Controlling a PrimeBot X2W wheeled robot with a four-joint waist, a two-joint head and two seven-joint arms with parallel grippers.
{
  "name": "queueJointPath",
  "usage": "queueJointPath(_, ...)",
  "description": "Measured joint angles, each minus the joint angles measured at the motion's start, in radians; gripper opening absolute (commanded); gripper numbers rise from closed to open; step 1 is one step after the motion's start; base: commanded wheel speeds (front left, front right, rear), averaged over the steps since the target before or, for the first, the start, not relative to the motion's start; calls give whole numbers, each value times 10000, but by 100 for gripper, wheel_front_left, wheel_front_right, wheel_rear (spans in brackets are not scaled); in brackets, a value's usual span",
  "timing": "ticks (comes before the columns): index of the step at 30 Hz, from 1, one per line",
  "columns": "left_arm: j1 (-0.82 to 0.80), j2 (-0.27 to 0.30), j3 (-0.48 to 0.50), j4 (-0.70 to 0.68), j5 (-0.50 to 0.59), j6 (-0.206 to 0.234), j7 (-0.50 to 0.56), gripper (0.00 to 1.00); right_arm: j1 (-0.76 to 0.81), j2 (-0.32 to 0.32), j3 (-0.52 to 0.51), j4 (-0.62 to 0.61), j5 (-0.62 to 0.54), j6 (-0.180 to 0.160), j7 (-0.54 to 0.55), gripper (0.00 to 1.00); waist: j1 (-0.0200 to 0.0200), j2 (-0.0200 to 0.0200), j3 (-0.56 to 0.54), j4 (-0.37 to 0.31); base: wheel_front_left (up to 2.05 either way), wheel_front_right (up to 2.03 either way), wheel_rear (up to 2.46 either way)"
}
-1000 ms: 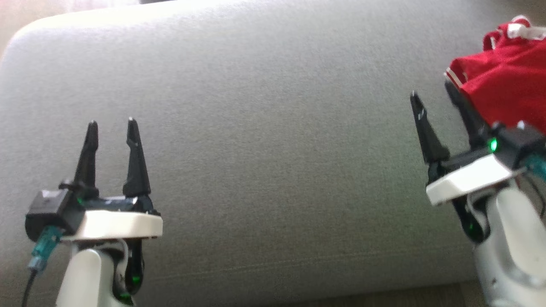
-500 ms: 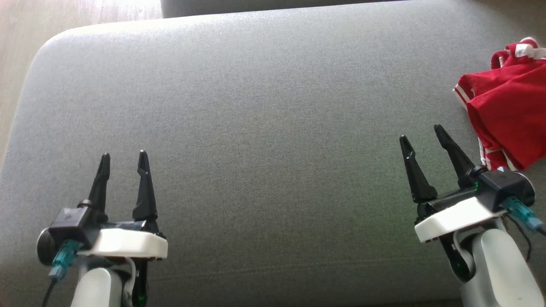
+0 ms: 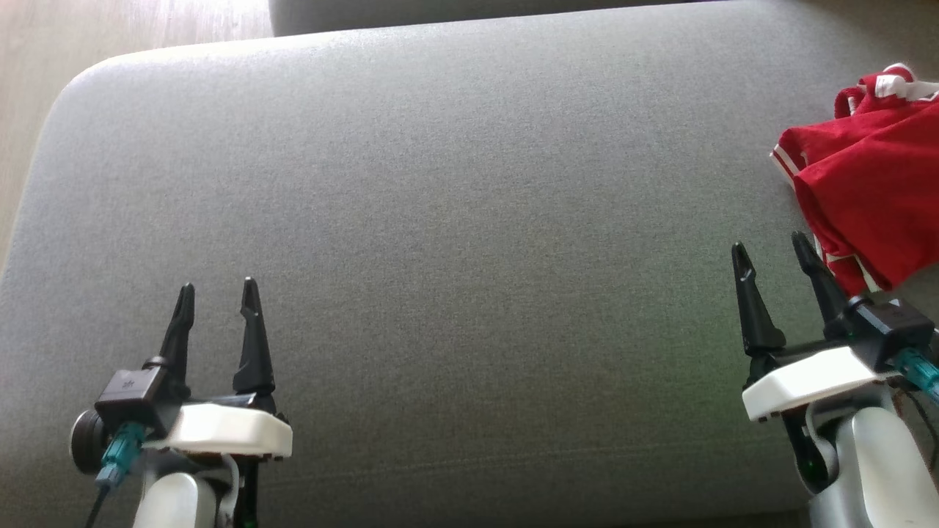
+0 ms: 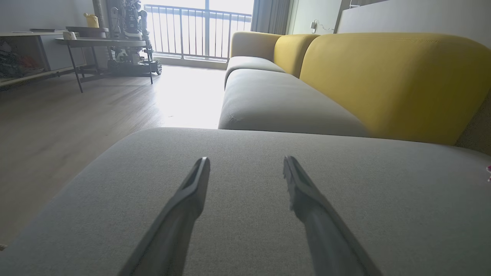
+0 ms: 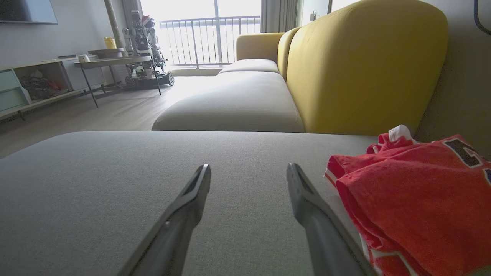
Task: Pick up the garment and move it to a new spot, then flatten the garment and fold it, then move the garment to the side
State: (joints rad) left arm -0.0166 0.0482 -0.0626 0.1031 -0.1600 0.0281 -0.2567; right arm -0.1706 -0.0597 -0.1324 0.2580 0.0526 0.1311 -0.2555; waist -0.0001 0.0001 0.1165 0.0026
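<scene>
A red garment with white trim lies bunched at the right edge of the grey cushion. In the right wrist view the garment sits just right of my right finger, dark lettering showing on it. My right gripper hovers over the cushion at the lower right, open and empty, its right finger close beside the garment's lower edge. At the lower left my left gripper is open with nothing between its fingers. Both grippers point across bare cushion.
A yellow sofa back rises behind the cushion, with further grey seats beyond. Wooden floor lies to the left. A table and shelving stand near a bright balcony window.
The head camera has tilted, so the whole picture shifted down. My right gripper has drawn back from the garment toward the lower right; the left gripper has moved as well. Both stay open.
</scene>
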Motion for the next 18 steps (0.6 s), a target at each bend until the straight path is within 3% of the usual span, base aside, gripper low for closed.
queueJointPath(18, -1, -6, -171, 59, 270, 510, 0, 100, -23, 63, -211, 326, 499, 0, 2, 100, 0, 0, 67, -102, 0, 0, 0)
